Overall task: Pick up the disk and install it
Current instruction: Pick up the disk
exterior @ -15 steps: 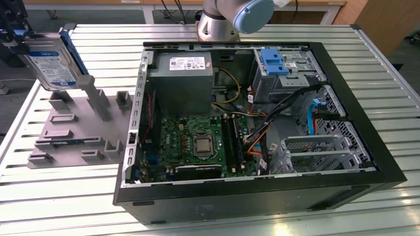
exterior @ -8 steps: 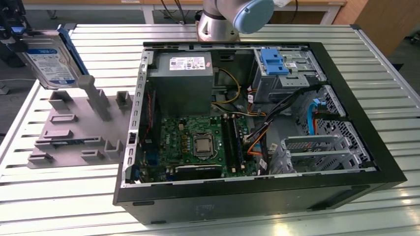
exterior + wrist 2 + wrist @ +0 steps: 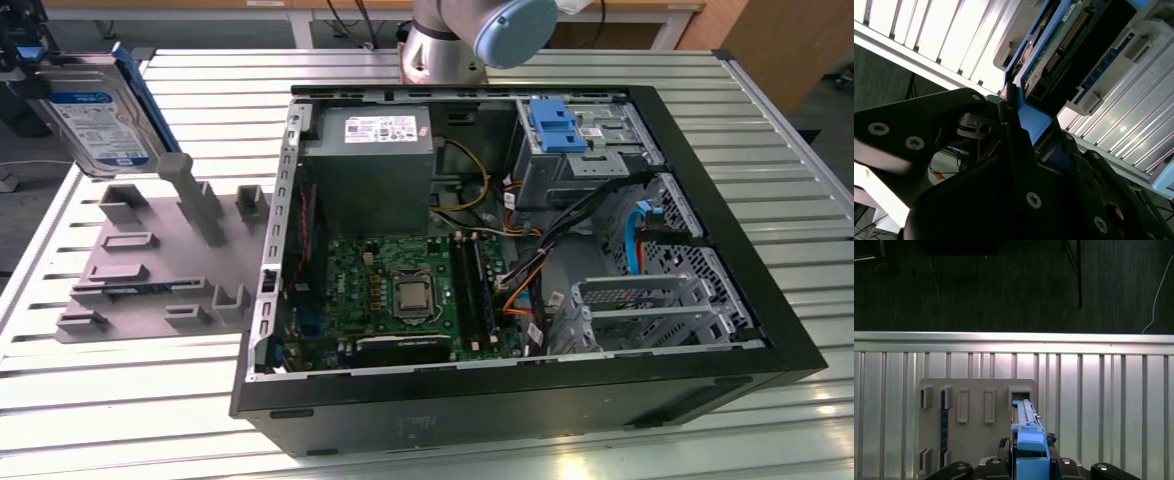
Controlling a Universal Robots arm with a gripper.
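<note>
— What is around you?
— A shiny table [image 3: 801,200] made of long metal strips. On it lies a big black computer box [image 3: 721,370] with its side off. Inside I see a green board [image 3: 400,290], a grey power box [image 3: 367,150] with a white sticker, a blue latch [image 3: 554,125] and bunches of wires [image 3: 534,270]. Beside the box, on the exterior view's left, sits a grey stand [image 3: 147,250] with slots and posts.

— Is anything in the way?
— The stand is right under me. One tall post [image 3: 198,200] stands near the low corner of the disk. The computer box is well apart, off to the exterior view's right.

— What does the disk look like?
— The disk [image 3: 94,115] is flat and silver. It has a white-and-blue label and blue rails down its sides. The second wrist view shows its green underside and a row of pins.

— Where is it?
— Up in the air over the stand, on its edge and tipped a bit.

— And you?
— My claw [image 3: 1026,127] is squeezed tight on the blue end of the disk, with black fingers [image 3: 1014,150] on both sides. My arm [image 3: 447,50] starts at the far side of the box. In the first wrist view I look down on the stand, and the disk hangs edge-on over a slot [image 3: 1021,392].
</note>
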